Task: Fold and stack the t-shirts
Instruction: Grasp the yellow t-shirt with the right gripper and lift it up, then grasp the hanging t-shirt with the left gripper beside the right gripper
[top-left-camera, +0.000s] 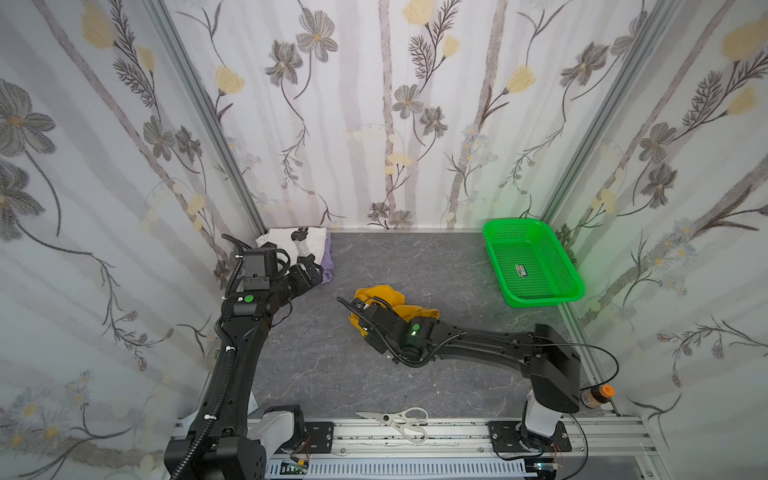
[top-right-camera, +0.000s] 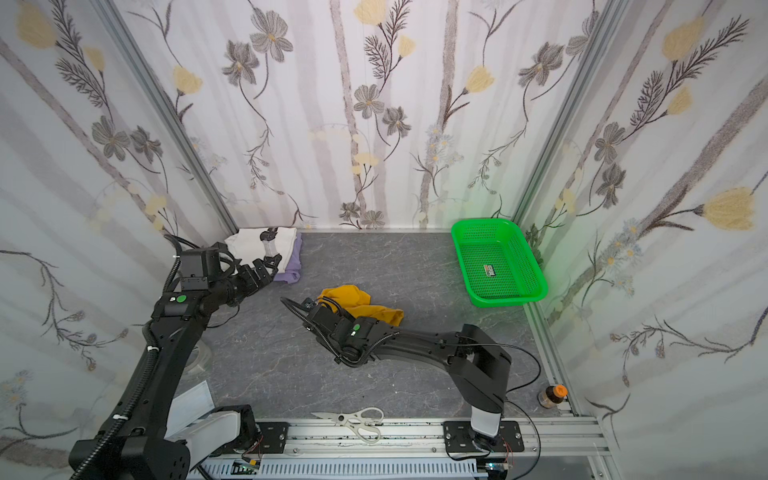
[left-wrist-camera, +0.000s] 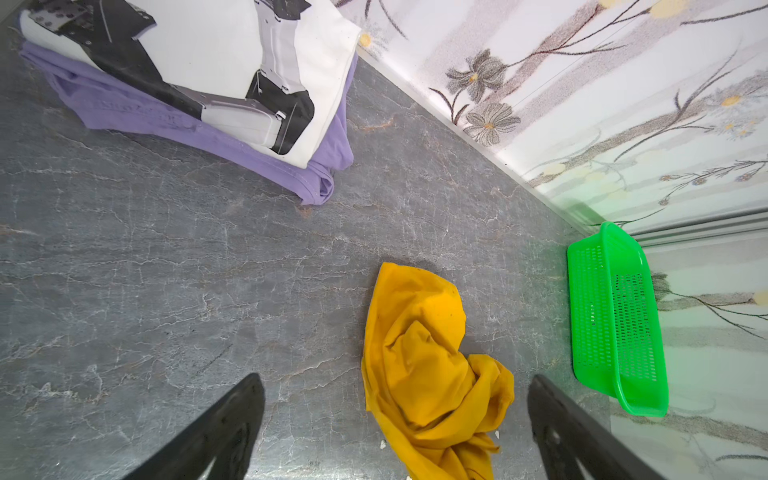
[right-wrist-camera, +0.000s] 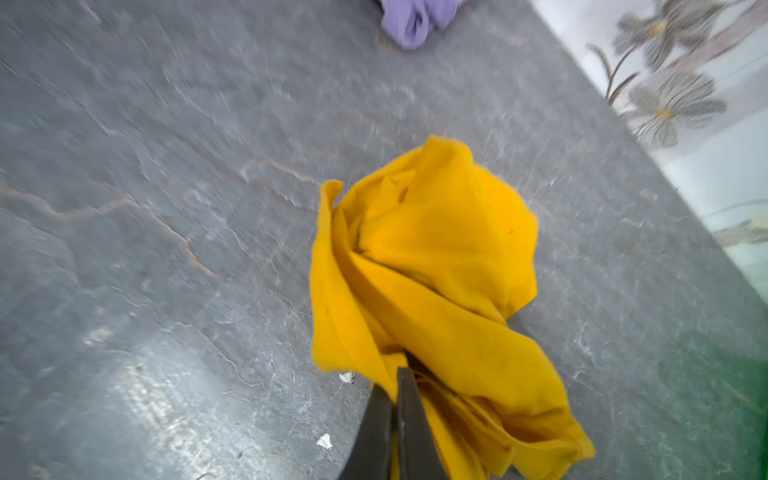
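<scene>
Right wrist view: right jaws clamped on yellow t-shirt (right-wrist-camera: 436, 257); left jaws apart.

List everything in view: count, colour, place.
yellow t-shirt: 1, mustard yellow, crumpled mid-table
white t-shirt: 1, white with black-and-grey print, folded, top of the stack in the back-left corner
lavender t-shirt: 1, pale lavender, folded, under the white one
basket: 1, bright green, back-right corner, only a label inside
scissors: 1, white handles, front edge, middle
bottle: 1, brown with orange cap, front-right corner
table: 1, grey marbled
walls: 3, pale floral print, around the table
left tool: 1, black, open, by the stack
right tool: 1, black, shut on the yellow t-shirt's edge
</scene>
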